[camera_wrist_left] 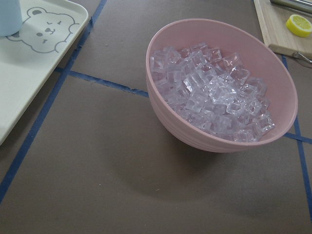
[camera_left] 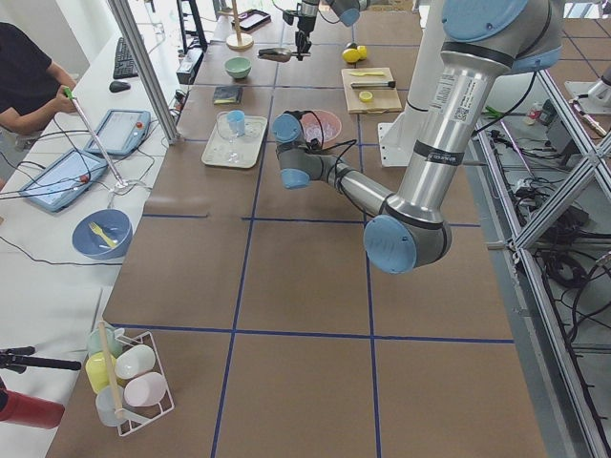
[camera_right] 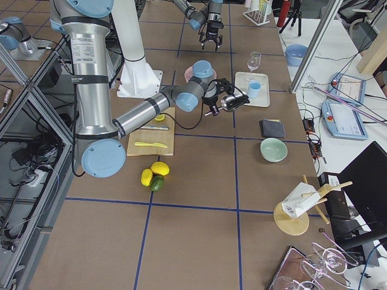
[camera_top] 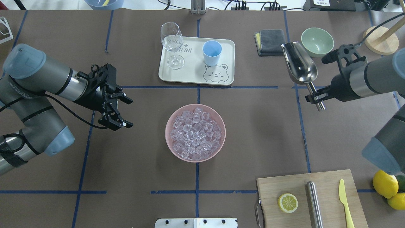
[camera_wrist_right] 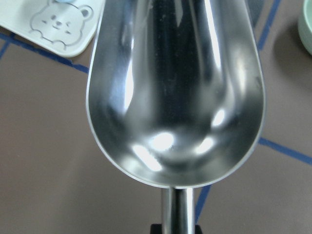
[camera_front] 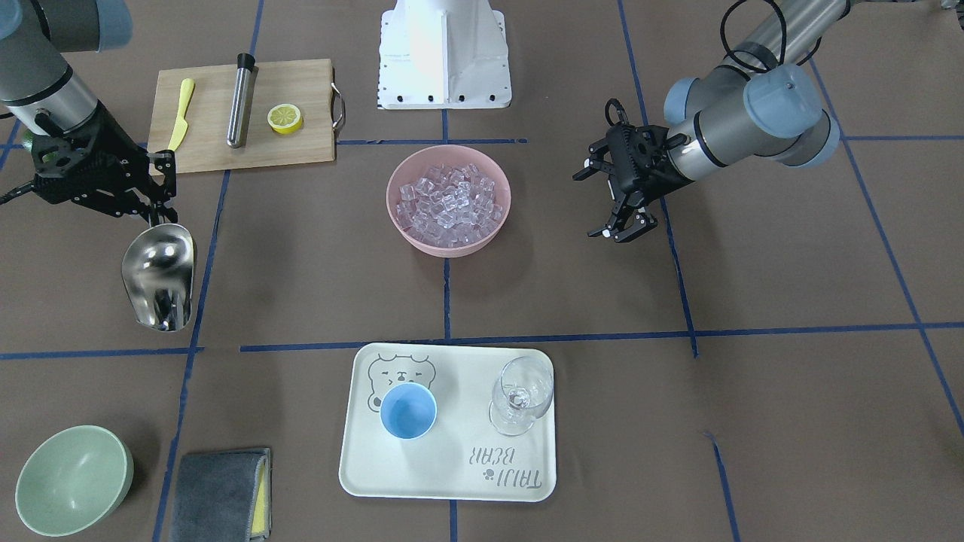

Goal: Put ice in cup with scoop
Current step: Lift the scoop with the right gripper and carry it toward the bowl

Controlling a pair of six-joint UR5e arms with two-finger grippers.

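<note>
The right gripper point(camera_top: 314, 96), clamped on the handle of the shiny stainless-steel scoop point(camera_top: 300, 65), holds it empty at the right, so next it likely must dip into the clear ice cubes point(camera_top: 195, 133) in the central pink bowl point(camera_top: 170, 147), then reach the far small light-blue cup point(camera_top: 211, 52); the left gripper point(camera_top: 128, 113) hangs with fingers apart.

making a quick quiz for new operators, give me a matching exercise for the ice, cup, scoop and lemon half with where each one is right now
Things:
1. ice
2. cup
3. scoop
4. lemon half

Places:
a. on the wooden board
b. held by its handle in the right gripper, off the table
c. piled in the pink bowl
d. upright on the tray, next to the wine glass

Pairs: 1-c; 2-d; 3-b; 4-a
</note>
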